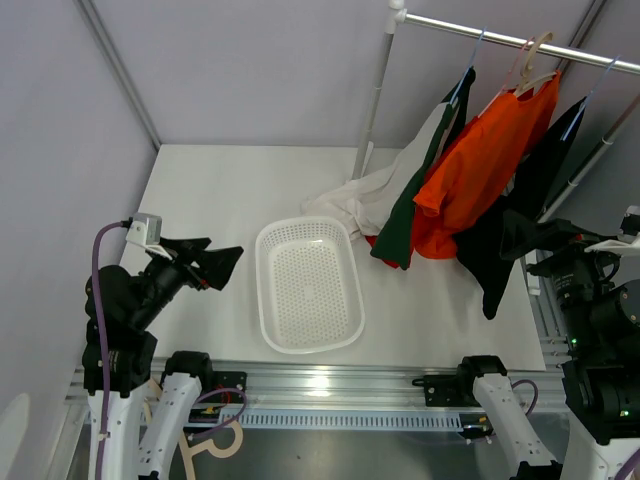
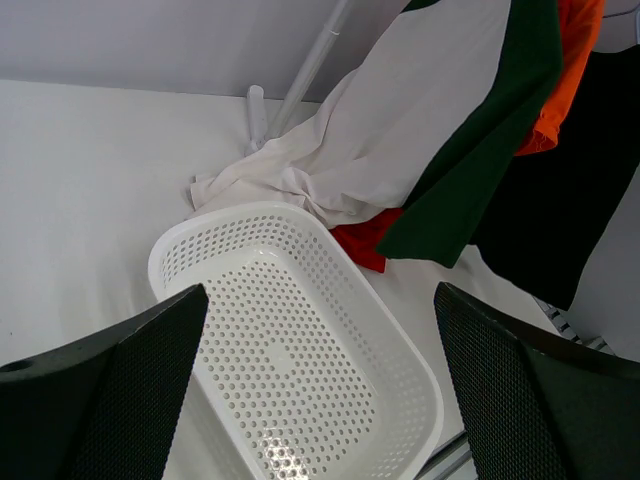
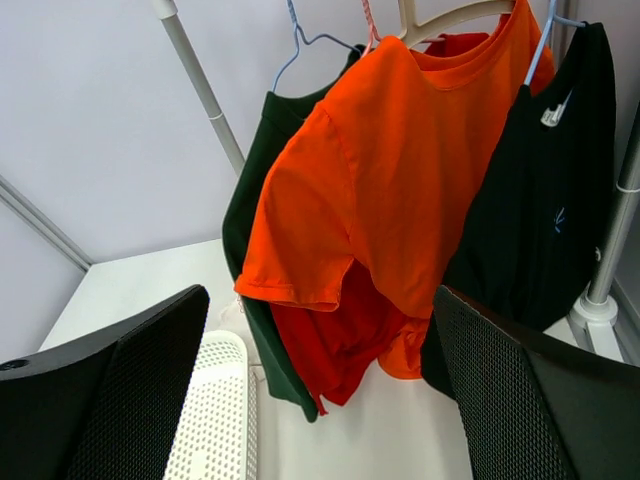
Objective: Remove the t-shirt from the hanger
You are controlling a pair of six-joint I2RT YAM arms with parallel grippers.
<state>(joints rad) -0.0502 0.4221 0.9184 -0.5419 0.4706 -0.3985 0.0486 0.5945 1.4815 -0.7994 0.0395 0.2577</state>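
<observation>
Several t-shirts hang on hangers from a rail [image 1: 520, 40] at the back right. From left to right they are a white one [image 1: 385, 190] trailing onto the table, a dark green one [image 1: 415, 215], an orange one [image 1: 480, 160] on a beige hanger [image 1: 535, 60], and a black one [image 1: 525, 190]. A red shirt [image 3: 330, 340] shows under the orange t-shirt [image 3: 400, 180]. My left gripper [image 1: 210, 262] is open over the table's left side, facing the basket. Just right of the black shirt's hem, my right gripper [image 1: 515, 238] stands open, empty and apart from the orange shirt.
A white perforated basket [image 1: 265, 300] lies in the middle of the table, empty, its rim [image 2: 165, 260] near the white shirt's hem. The rack's upright pole [image 1: 375, 100] stands behind it. A spare beige hanger [image 1: 215, 440] lies below the front rail.
</observation>
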